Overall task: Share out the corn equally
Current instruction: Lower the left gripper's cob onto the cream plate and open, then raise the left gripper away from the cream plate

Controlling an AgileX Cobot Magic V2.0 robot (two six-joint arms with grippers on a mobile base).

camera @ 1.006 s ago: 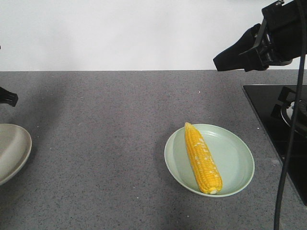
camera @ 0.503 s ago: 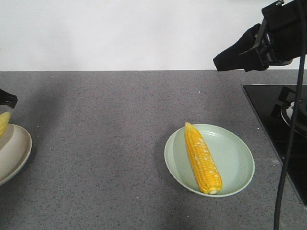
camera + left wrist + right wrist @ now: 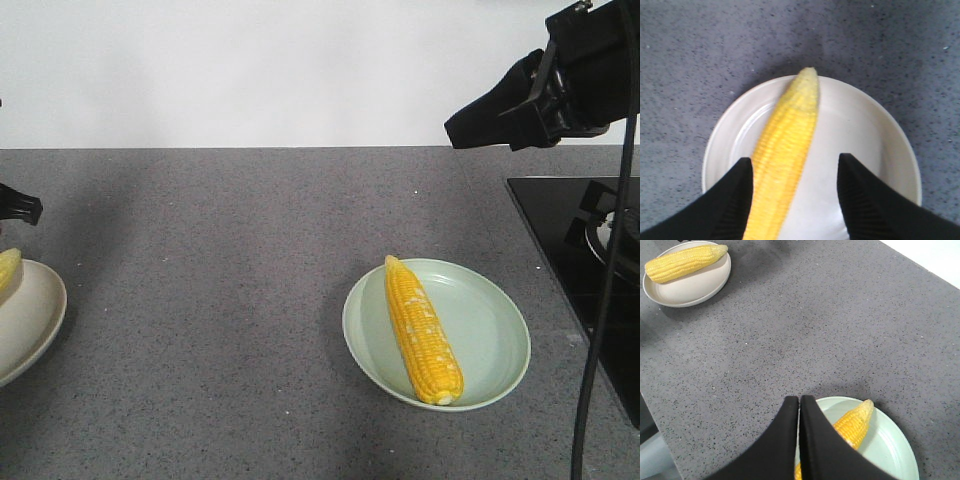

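Corn (image 3: pixel 785 150) lying lengthwise on the cream plate (image 3: pixel 875 135), tip pointing away, hugging one finger of the wide-spread left pincer (image 3: pixel 792 200) (not gripped). Second cob (image 3: pixel 423 330) on green plate (image 3: pixel 495 330), under the closed, empty right pincer (image 3: pixel 799 405).

Bright yellow corn (image 3: pixel 424 332) on a pale green plate (image 3: pixel 495 330), another yellow cob (image 3: pixel 785 150) on a cream plate (image 3: pixel 875 145), speckled grey table (image 3: pixel 230 280), black hands (image 3: pixel 795 200).
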